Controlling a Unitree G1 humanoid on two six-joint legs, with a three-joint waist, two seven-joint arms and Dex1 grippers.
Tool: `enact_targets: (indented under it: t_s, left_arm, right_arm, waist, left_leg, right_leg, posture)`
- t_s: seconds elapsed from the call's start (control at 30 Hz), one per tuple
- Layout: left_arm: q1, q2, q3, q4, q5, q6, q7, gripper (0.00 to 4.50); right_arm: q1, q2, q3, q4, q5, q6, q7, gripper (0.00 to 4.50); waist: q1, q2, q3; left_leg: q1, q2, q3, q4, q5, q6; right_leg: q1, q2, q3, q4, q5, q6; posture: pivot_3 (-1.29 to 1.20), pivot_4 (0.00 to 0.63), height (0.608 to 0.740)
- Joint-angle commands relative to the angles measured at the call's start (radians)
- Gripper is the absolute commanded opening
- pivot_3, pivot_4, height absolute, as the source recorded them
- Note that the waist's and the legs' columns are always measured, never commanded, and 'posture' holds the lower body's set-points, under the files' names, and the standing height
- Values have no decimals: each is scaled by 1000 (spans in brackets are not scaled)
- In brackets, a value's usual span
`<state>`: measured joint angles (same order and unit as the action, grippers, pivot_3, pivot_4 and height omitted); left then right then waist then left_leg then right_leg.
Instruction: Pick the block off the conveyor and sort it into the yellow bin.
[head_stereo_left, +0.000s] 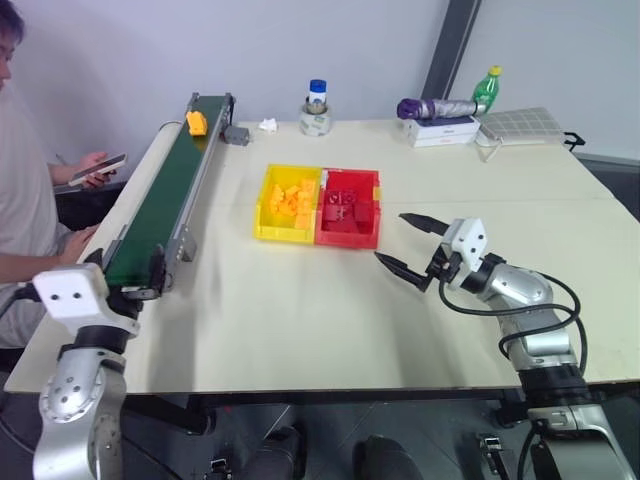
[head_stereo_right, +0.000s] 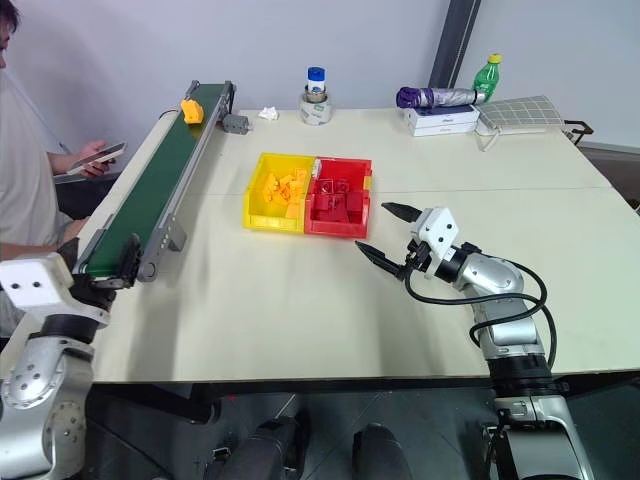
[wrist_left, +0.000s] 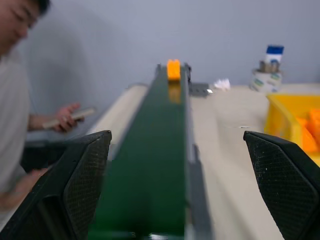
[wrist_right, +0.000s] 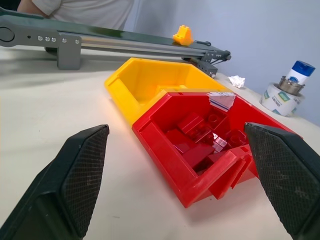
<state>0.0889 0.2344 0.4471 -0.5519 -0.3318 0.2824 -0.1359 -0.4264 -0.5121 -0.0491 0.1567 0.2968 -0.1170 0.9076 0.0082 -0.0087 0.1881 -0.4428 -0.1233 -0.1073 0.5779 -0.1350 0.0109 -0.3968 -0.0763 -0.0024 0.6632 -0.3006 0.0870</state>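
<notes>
The left gripper (wrist_left: 177, 190) sits at the near end of the long dark green belt conveyor (head_stereo_left: 165, 190), fingers spread wide, empty. The right gripper (head_stereo_left: 405, 245) hovers over the table beside the red plastic tray (head_stereo_left: 348, 207), fingers also spread, empty. The rectangular yellow plastic bin (head_stereo_left: 288, 203) adjoins that tray. The small yellow-orange studded toy block (head_stereo_left: 196, 122) rests at the belt's far end; its studs are hard to make out.

The yellow bin (wrist_right: 131, 85) and the red tray (wrist_right: 170, 157) are glossy, smooth plastic. The conveyor (head_stereo_left: 170, 185) has a matt dark green belt with grey metal rails. The table (head_stereo_left: 300, 310) looks smooth and matt. The gripper fingertips (wrist_right: 82, 165) have rough, textured black pads.
</notes>
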Motion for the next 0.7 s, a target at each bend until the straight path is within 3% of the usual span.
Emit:
enact_targets:
  t_s: [0.03, 0.43, 0.7]
  left_arm:
    - [-1, 12, 39, -21, 20, -36, 33, 4463]
    - [-95, 48, 35, 47, -21, 75, 65, 4463]
    - [-322, 155, -20, 141, 27, 271, 125, 4463]
  right_arm:
    - [-14, -3, -14, -32, 8, -21, 0, 4500]
    - [-18, -1, -10, -34, 7, -16, 0, 4500]
    - [-30, 2, -5, -30, 4, -14, -1, 4500]
  waist:
    - [0, 0, 0]
    - [4, 0, 0]
    - [4, 0, 0]
  left_leg:
    - [0, 0, 0, 0, 0, 0]
    - [0, 0, 0, 0, 0, 0]
    - [0, 0, 0, 1, 0, 0]
  right_leg:
    - [0, 0, 0, 0, 0, 0]
    - [0, 0, 0, 0, 0, 0]
    - [0, 0, -1, 0, 0, 1]
  posture:
    - [0, 150, 740]
    - [0, 150, 740]
    - [0, 150, 740]
